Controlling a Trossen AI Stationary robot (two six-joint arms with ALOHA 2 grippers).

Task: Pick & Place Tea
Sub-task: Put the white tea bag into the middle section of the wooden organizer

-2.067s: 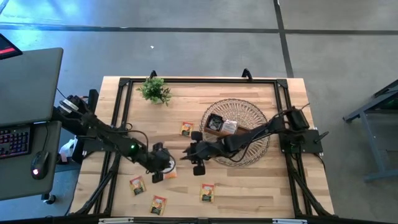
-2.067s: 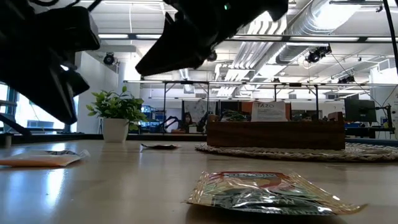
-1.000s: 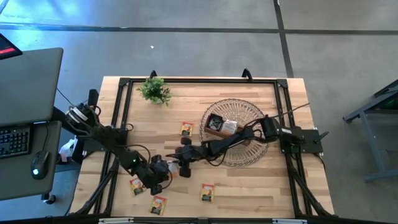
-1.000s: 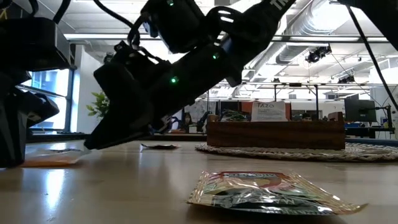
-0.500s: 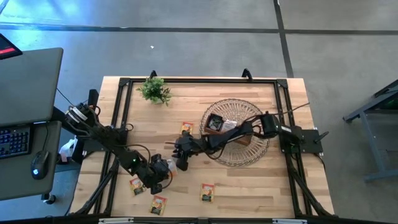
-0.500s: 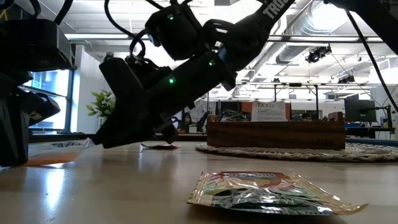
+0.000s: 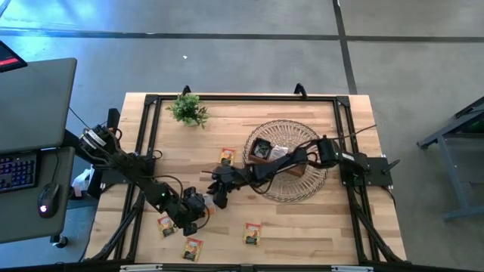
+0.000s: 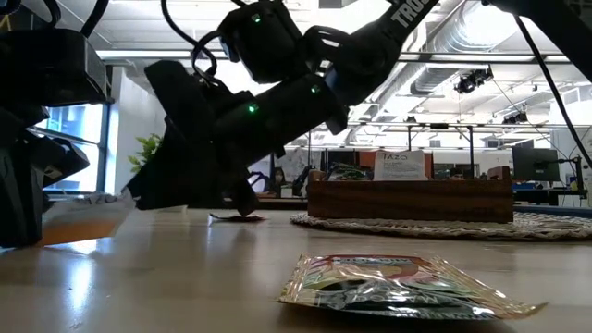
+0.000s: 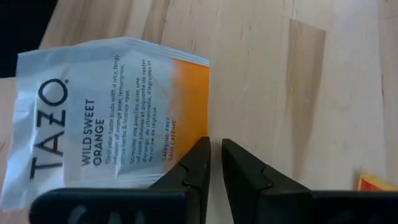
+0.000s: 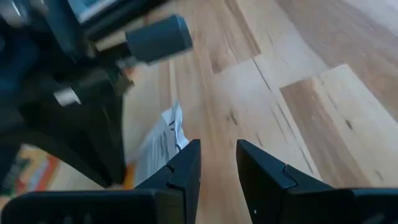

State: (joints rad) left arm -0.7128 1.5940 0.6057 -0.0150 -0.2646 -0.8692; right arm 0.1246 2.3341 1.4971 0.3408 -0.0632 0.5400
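The tea packet at work is white and orange (image 9: 112, 118). It lies on the table between my two grippers; in the low view (image 8: 88, 220) one side of it stands tipped up. My left gripper (image 9: 214, 152) (image 7: 199, 211) points down beside its orange edge, fingers almost together, with the packet to one side of them. My right gripper (image 10: 217, 162) (image 7: 215, 196) comes in low from the table's right, its fingers a little apart, beside the packet's white end (image 10: 166, 134). Other packets (image 7: 227, 155) (image 7: 165, 224) (image 7: 192, 248) (image 7: 252, 233) lie flat on the wood. My left gripper stands from above at the packet's orange edge (image 9: 200, 118), with the outer side of one finger (image 9: 198, 163) against it; nothing is between the fingers. My right gripper has one finger (image 10: 185, 165) right next to the packet's white end; I cannot tell whether it touches.
A round wicker basket (image 7: 302, 181) holds a brown wooden tray (image 7: 266, 151) at the table's right. A small green plant (image 7: 187, 109) stands at the far left corner. One foil packet (image 8: 407, 282) lies close in the low view. Bare wood shows along the near edge.
My right gripper has moved toward the table's left and down toward the wood, closing in on the left gripper and the packet. The white-and-orange packet, flat on the table a second ago, now has one side tipped up.
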